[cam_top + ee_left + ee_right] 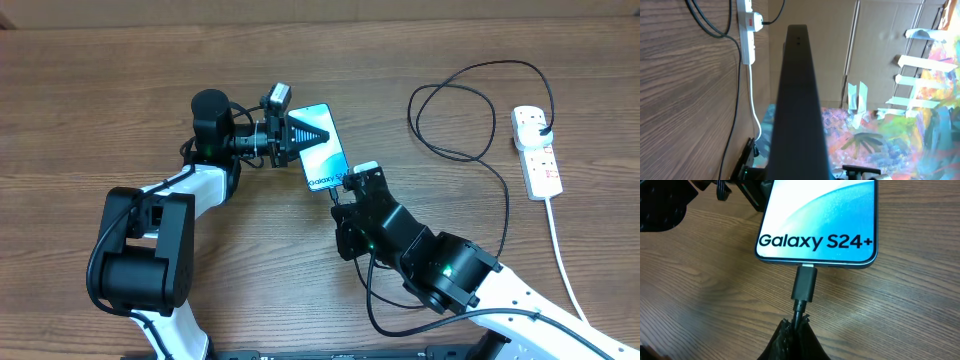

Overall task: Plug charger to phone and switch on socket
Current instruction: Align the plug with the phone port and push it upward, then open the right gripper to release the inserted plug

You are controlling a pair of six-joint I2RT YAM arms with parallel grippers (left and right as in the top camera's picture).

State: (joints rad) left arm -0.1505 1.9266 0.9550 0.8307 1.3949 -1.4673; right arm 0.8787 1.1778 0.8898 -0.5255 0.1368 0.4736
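Reading "Galaxy S24+" (black lettering), the phone [817, 215] touches the charger [804, 282]

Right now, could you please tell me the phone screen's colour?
Light blue and white on the phone; right wrist view.

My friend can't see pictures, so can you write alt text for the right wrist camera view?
A black charger tip meets the bottom edge of a phone whose blue screen reads Galaxy S24+, held above a wooden table. Below, dark jaws are shut on the thin cable.
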